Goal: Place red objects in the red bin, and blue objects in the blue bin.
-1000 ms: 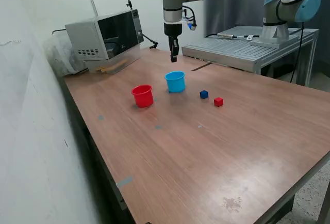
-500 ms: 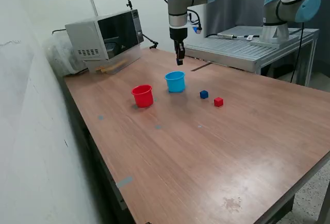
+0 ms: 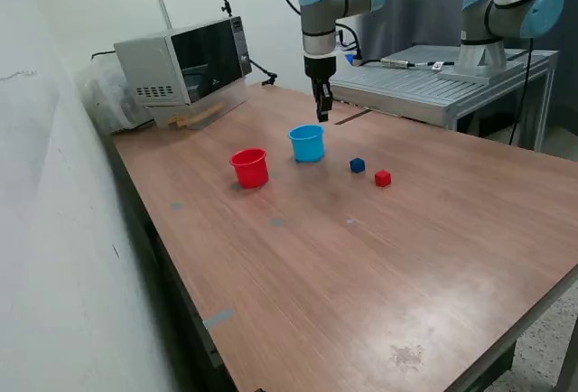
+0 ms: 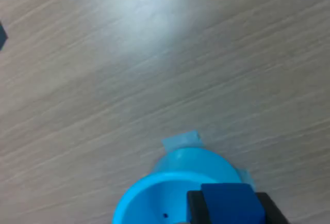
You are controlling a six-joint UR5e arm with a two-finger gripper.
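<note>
Gripper (image 3: 322,114), clamped on a blue cube (image 4: 229,203) above the blue cup (image 3: 307,143) at the exterior view's upper centre, seemingly needs centring over the cup before releasing.

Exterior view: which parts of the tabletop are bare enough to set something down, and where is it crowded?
The wide wooden table stretch nearest the camera is bare, below the red cup, blue cup, blue cube and red cube. Those four cluster mid-table, with narrow gaps. The microwave fills the far corner on the exterior view's left.
</note>
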